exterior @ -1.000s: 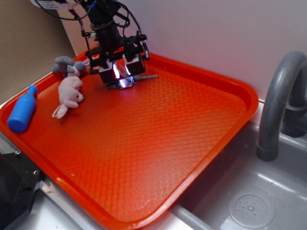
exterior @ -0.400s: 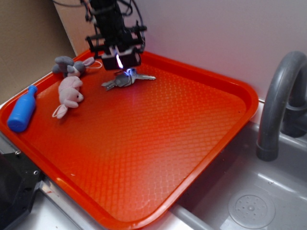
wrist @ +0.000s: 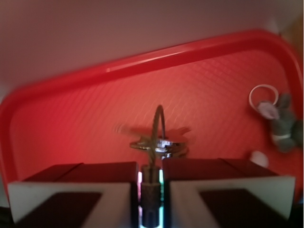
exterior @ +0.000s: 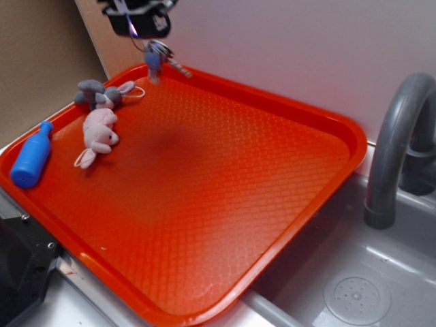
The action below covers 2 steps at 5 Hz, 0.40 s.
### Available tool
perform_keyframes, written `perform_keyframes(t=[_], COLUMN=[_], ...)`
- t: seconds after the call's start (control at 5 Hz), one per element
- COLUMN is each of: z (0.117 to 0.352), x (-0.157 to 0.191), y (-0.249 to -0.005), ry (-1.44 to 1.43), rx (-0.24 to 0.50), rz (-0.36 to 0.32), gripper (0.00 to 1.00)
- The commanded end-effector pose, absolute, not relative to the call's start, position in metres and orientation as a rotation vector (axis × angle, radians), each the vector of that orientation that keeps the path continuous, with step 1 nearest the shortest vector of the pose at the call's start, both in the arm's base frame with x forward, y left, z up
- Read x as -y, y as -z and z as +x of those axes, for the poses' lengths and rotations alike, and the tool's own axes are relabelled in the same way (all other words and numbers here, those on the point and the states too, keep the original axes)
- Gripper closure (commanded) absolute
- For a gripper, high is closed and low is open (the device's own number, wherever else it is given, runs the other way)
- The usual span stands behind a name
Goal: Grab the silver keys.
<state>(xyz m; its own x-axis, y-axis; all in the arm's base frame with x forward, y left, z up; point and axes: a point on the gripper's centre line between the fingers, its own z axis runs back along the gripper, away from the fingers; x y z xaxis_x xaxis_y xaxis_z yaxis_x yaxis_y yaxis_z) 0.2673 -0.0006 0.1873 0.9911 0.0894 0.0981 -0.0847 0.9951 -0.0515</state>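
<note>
Upper left of the exterior frame: the black gripper [exterior: 139,24] is pinched tight on the thin wire ring of the small bunch of flat silver keys [exterior: 158,56], which dangles clear above the orange plastic tray [exterior: 225,177]. Light, stiff and slippery metal, I'd guess; the ring looks like the best spot, though they'll swing.

A toy-kitchen test setup: a grey plastic sink [exterior: 381,272] with a moulded drain [exterior: 357,298] and curved grey tap [exterior: 397,143] fills the lower right, an orange tray [exterior: 310,116] sits beside it, and plain cardboard [exterior: 41,61] backs the upper left.
</note>
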Motion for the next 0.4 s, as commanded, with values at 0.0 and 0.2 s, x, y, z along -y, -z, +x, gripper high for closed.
perform_keyframes(t=[0.0,0.2], z=[0.2275,0.2263], x=[-0.0110,-0.0111], y=[-0.2990,-0.2933], ry=[0.112,0.101], rx=[0.258,0.253], rz=[-0.108,-0.063], gripper=[1.00,1.00])
